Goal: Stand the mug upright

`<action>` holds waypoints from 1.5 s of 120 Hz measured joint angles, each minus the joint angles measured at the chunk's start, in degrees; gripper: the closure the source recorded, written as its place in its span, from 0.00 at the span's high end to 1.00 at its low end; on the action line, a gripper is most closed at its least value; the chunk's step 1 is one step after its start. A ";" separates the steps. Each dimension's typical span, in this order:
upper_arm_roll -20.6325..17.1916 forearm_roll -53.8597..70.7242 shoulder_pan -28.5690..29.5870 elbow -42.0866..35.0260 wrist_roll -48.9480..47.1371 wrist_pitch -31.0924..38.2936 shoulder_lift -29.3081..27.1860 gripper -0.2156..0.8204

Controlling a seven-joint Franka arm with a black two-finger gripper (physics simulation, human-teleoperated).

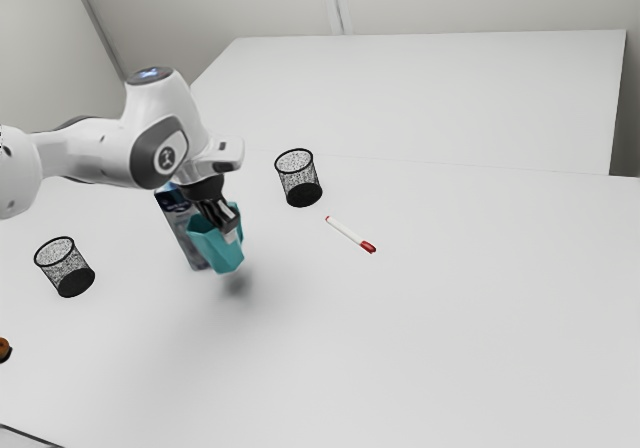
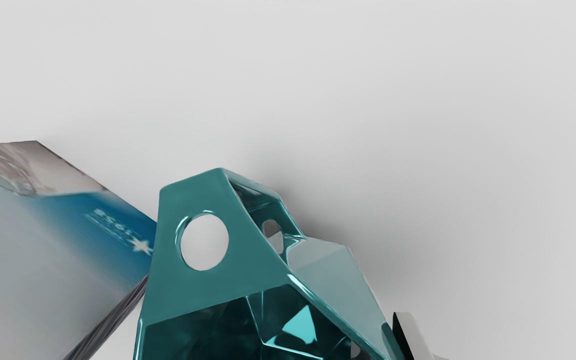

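Black two-finger pincer [image 1: 230, 230], clamped on a wall of the angular teal mug [image 1: 217, 251], holds it tilted, mouth toward the hand, above the smooth white bench [image 1: 450, 348], presumably for room to level its base before release.

A big white table [image 1: 450, 348], a black wire cup [image 1: 304, 195] on it, a white pen [image 1: 346, 230] with a red cap near that cup, another black wire cup [image 1: 75, 283], a blue and gray box [image 1: 185, 238] between the two cups.
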 joint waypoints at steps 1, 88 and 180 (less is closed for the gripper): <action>0.00 0.14 -0.04 -0.08 -0.27 0.20 0.06 0.03; -0.24 5.48 -3.24 -1.78 -16.38 8.52 5.25 0.03; -0.34 5.50 -2.82 -1.57 -21.73 9.48 5.39 0.62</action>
